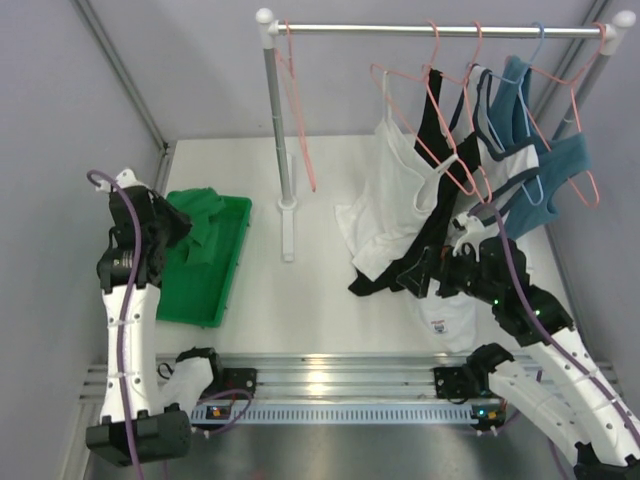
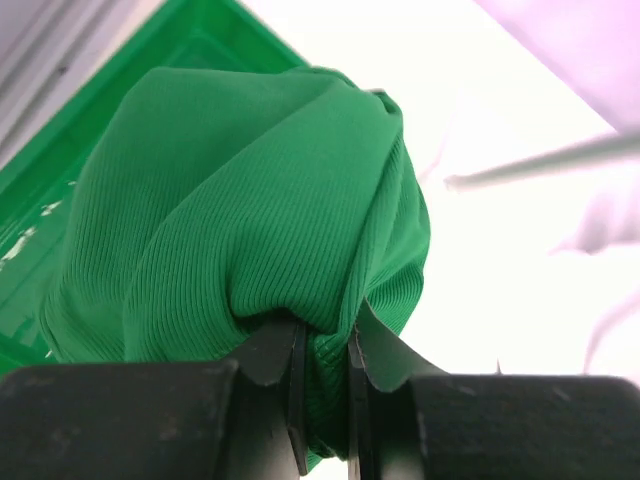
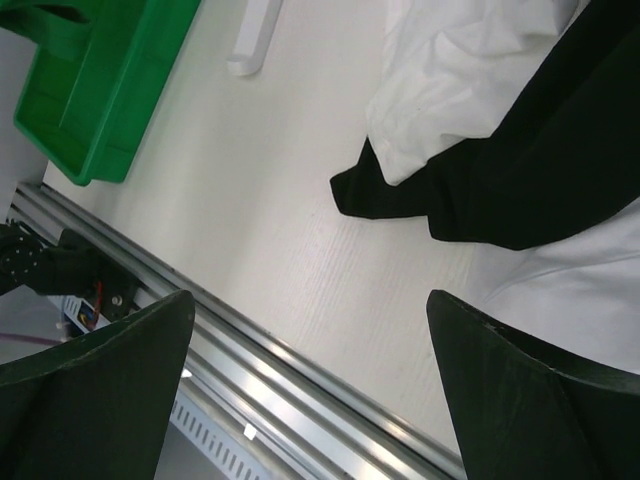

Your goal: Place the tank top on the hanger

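The bright green tank top [image 1: 207, 222] hangs from my left gripper above the green tray at the left. My left gripper [image 1: 176, 226] is over the tray's near-left part, shut on a fold of it. In the left wrist view the ribbed green tank top [image 2: 250, 190] fills the left and middle of the frame, and a fold is pinched in my left gripper [image 2: 325, 338]. An empty salmon-pink hanger [image 1: 302, 130] hangs at the left end of the rail, beside the post. My right gripper [image 1: 443, 268] hovers low under the hung clothes. In its wrist view the right gripper [image 3: 308, 296] is open with only table between the fingers.
The green tray [image 1: 216, 292] sits at the table's left. A rack post [image 1: 284, 150] stands mid-table, holding a rail [image 1: 400, 30]. White, black and teal tops on hangers [image 1: 440, 190] fill the right. A white garment [image 1: 452, 322] lies by the right arm.
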